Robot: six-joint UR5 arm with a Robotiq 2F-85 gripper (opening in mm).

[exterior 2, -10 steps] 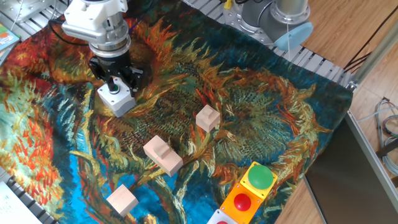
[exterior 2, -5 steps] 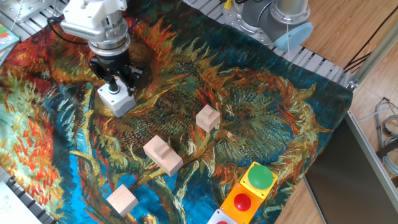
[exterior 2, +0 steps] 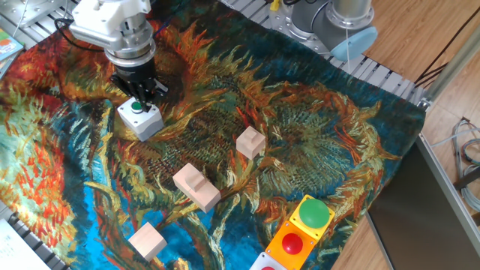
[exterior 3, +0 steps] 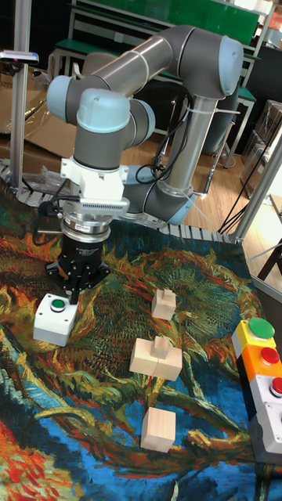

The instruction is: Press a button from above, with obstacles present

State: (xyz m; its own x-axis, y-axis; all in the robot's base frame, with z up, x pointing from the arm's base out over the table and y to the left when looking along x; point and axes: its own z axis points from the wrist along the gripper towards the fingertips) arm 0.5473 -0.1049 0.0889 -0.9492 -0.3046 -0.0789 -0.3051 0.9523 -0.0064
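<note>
Your gripper (exterior 2: 142,91) hangs tool-down, with the jaws drawn together into a single dark tip; the tall view shows no gap between them and nothing held. The tip stands clear of the button (exterior 2: 136,106), which shows fully uncovered in both views. From the jaws, the button lies slightly below and offset: toward the left in the fixed view, toward the left of the tall view (exterior 3: 56,305). It crowns the grey box (exterior 2: 140,120), which rests on the cloth (exterior 2: 315,127) covering the bench. Judged from these views, the press turns on that small sideways offset: you must centre the tip over the green cap before travelling straight down. The box is cube-like, so no long axis matters.

Outward from the jaws, count three wooden blocks. The nearest block (exterior 2: 250,142) lies well apart from the tip, on the side away from the grey box in the tall view. Beyond it sits the stepped block (exterior 2: 196,186), and farthest the plain block (exterior 2: 147,241), near the cloth's front edge. None stands between the jaws and the button, so the short descent looks unobstructed.

Farther still, at the bench corner, note a row of other button boxes: a large green button (exterior 2: 314,212) on yellow and a red button (exterior 2: 292,243) on orange. Neither is your target. One arm only serves this scene.
</note>
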